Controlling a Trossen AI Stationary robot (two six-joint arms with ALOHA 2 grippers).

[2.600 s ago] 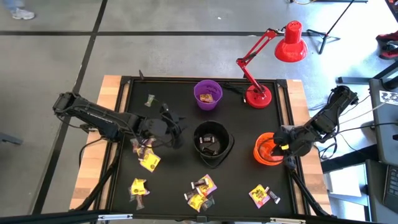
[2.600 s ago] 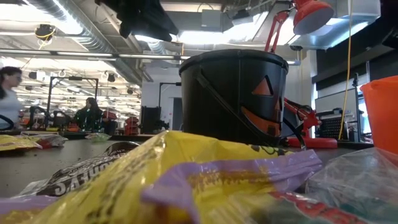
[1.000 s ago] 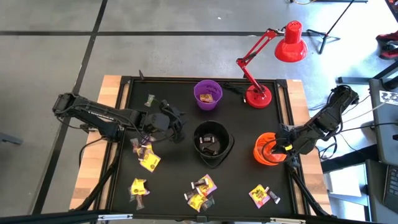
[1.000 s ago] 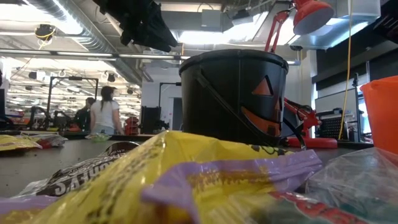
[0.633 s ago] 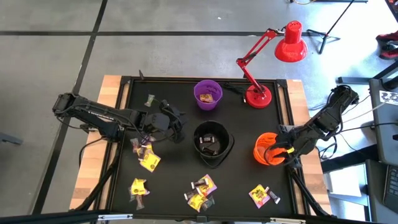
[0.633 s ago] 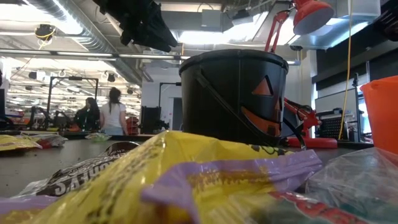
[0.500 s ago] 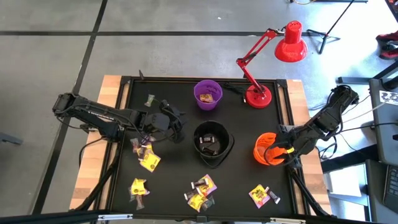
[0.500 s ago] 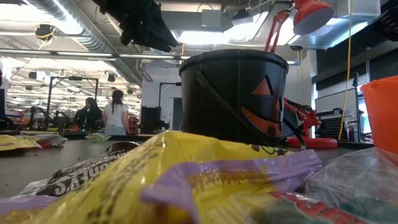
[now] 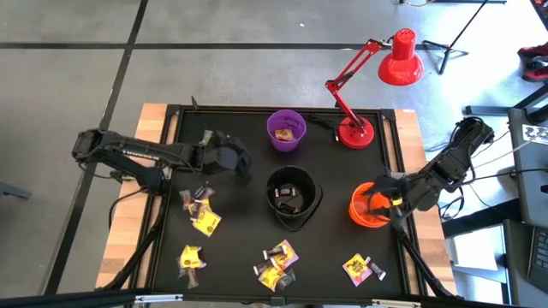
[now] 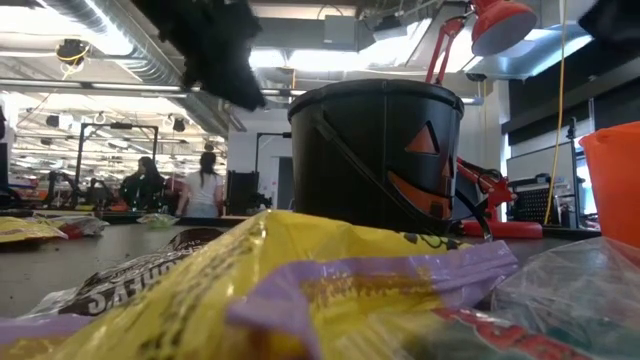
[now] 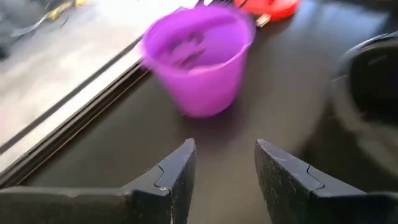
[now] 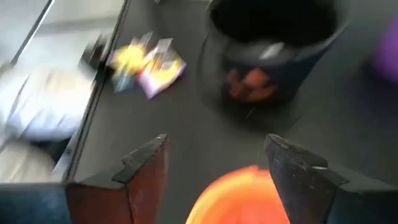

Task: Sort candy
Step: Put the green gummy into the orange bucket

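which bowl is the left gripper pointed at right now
The purple bowl, at the back of the table; the left gripper faces it with open, empty fingers. The black bowl sits off to the side, the orange bowl under the right gripper.

**Even overhead light, smeared wrist views**

The high view is evenly lit and crisp, with soft, short shadows on the black table (image 9: 231, 231). The low view is backlit by bright ceiling lights (image 10: 330, 60); the near candy (image 10: 330, 280) is out of focus. Both wrist views are motion-blurred, the purple bowl (image 11: 198, 62) streaked.
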